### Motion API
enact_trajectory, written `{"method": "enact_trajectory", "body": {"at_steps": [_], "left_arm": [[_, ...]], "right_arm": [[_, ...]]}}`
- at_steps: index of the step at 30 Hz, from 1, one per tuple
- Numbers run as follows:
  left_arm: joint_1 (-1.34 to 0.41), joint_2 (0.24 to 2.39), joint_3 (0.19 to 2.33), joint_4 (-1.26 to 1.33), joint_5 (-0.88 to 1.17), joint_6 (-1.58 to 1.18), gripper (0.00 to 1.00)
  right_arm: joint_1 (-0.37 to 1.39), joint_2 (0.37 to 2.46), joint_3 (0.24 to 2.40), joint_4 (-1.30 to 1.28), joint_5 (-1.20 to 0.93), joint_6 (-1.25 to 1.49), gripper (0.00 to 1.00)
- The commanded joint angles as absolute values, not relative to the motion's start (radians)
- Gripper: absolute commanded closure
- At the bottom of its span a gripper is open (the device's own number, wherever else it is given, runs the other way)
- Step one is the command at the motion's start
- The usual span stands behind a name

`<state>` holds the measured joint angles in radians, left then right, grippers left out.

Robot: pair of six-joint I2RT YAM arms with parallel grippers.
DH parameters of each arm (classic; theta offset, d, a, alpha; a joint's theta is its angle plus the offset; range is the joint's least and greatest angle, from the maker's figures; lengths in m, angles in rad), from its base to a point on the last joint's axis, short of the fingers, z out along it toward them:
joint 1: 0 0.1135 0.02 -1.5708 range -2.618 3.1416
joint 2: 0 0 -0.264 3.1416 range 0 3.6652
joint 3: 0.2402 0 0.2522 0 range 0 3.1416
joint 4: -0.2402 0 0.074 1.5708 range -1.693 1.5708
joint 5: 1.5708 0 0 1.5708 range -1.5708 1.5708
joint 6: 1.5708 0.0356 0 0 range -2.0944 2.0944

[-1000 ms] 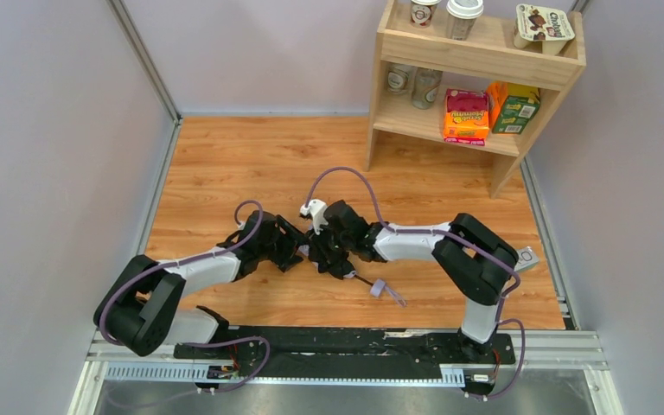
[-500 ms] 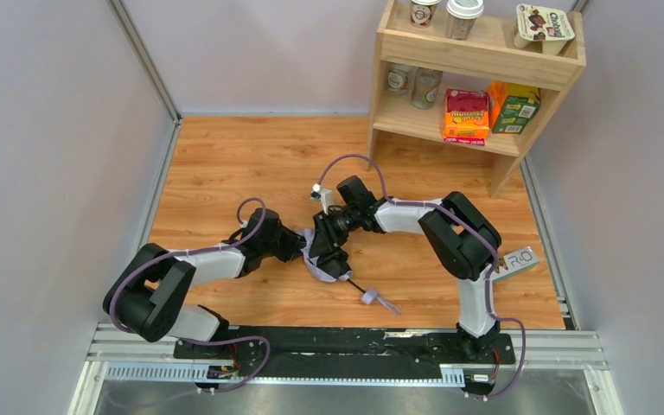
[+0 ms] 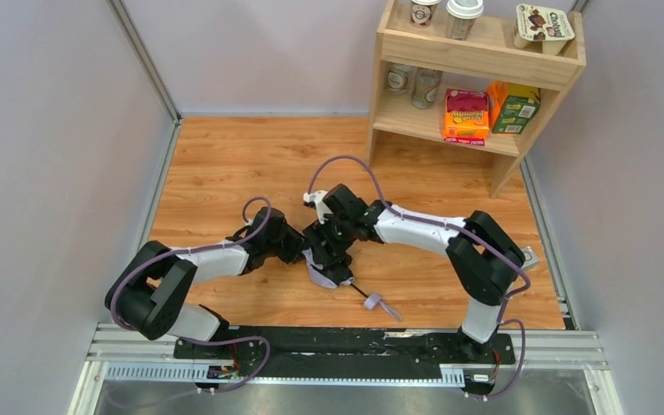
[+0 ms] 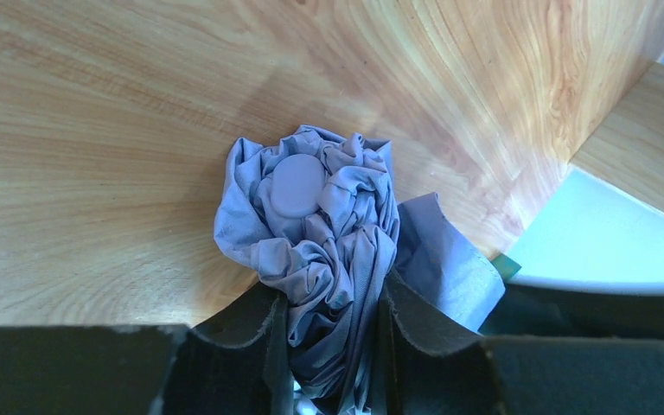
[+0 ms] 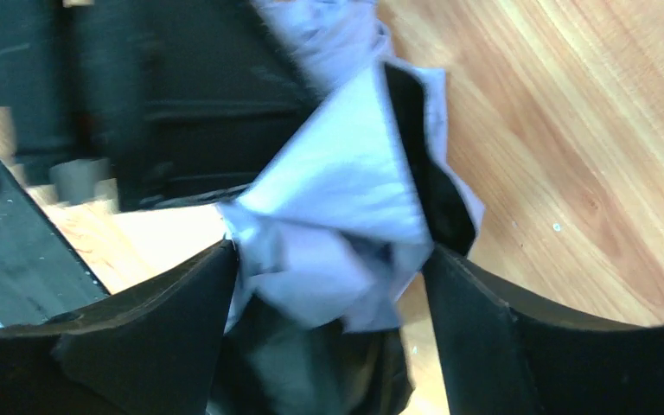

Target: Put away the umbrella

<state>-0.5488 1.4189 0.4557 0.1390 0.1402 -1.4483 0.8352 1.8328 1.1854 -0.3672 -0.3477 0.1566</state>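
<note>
1. Wood-grain tabletop (image 3: 225, 164), boxed in by pale grey walls (image 3: 52, 130). A wooden shelf (image 3: 450, 54) stands at the far right corner, and I'm using it as my reference.
2. On the shelf: lidded cups (image 3: 462, 15) on top, an orange box (image 3: 467, 117) and a green box (image 3: 514, 108) on the lower board.
3. A metal rail (image 3: 354, 346) runs along the table edge farthest from the shelf, with both arm bases on it.
4. The umbrella (image 3: 318, 268) lies on the wood, left of the shelf and nearer the rail, well apart from the shelf.
5. Its lavender fabric is bunched. The thin black shaft (image 3: 356, 290) sticks out toward the rail, with the strap tab (image 3: 380, 304) at its end.
6. The left gripper (image 3: 298, 251) comes at the bundle from the side away from the shelf. In my left wrist view both fingers (image 4: 264, 333) squeeze the crumpled fabric (image 4: 328, 242), so it's clamped on it.
7. The right gripper (image 3: 328, 246) sits on the shelf side of the bundle. The right wrist view is blurry, but the jaws stand wide, with loose fabric (image 5: 337, 199) between them, not pinched.
</note>
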Motion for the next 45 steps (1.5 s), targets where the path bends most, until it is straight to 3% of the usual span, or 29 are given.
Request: {"method": "enact_trajectory", "body": {"at_steps": [1,6,14,18,19,20,24,26,28,29,31,33,39,42,45], "left_arm": [[-0.557,1.5,0.431,-0.245,0.087,-1.37,1.0],[-0.557,1.534,0.457,-0.273,0.107,-1.387,1.0],[-0.557,1.526,0.471,-0.319,0.132,-1.428,1.0],[-0.557,1.528,0.472,-0.325,0.137,-1.439,1.0],[-0.558,1.528,0.474,-0.327,0.137,-1.437,1.0],[-0.558,1.526,0.472,-0.328,0.135,-1.437,1.0],[-0.557,1.506,0.45,-0.295,0.13,-1.425,1.0],[-0.557,1.479,0.433,-0.247,0.123,-1.398,0.98],[-0.557,1.45,0.423,-0.219,0.101,-1.364,0.79],[-0.557,1.441,0.413,-0.204,0.089,-1.349,0.58],[-0.557,1.399,0.396,-0.186,0.068,-1.332,0.35],[-0.557,1.368,0.388,-0.19,0.043,-1.309,0.28],[-0.557,1.413,0.442,-0.265,0.003,-1.221,0.25],[-0.557,1.462,0.442,-0.246,0.003,-1.22,0.25],[-0.558,1.509,0.434,-0.204,0.014,-1.226,0.34]], "right_arm": [[1.006,1.706,1.161,-0.393,0.076,0.06,0.16],[1.12,1.755,1.149,-0.293,0.3,0.083,0.13],[1.186,1.903,1.151,-0.19,0.485,0.08,0.15],[1.189,1.974,1.154,-0.18,0.563,0.078,0.24],[1.187,1.985,1.147,-0.178,0.572,0.077,0.29],[1.183,1.99,1.141,-0.175,0.574,0.078,0.4],[1.138,1.999,1.097,-0.161,0.456,0.087,0.83],[1.106,1.991,1.063,-0.135,0.331,0.06,1.0],[1.079,1.988,1.046,-0.127,0.215,0.038,1.0],[1.063,1.99,1.045,-0.133,0.151,0.029,1.0],[1.025,1.983,1.031,-0.129,0.04,0.015,1.0],[0.979,1.97,1.022,-0.127,-0.108,0.009,1.0],[0.838,1.979,1.072,-0.196,-0.522,0.006,1.0],[0.812,2.006,1.129,-0.273,-0.613,-0.051,1.0],[0.804,2.029,1.158,-0.308,-0.655,-0.066,1.0]]}}
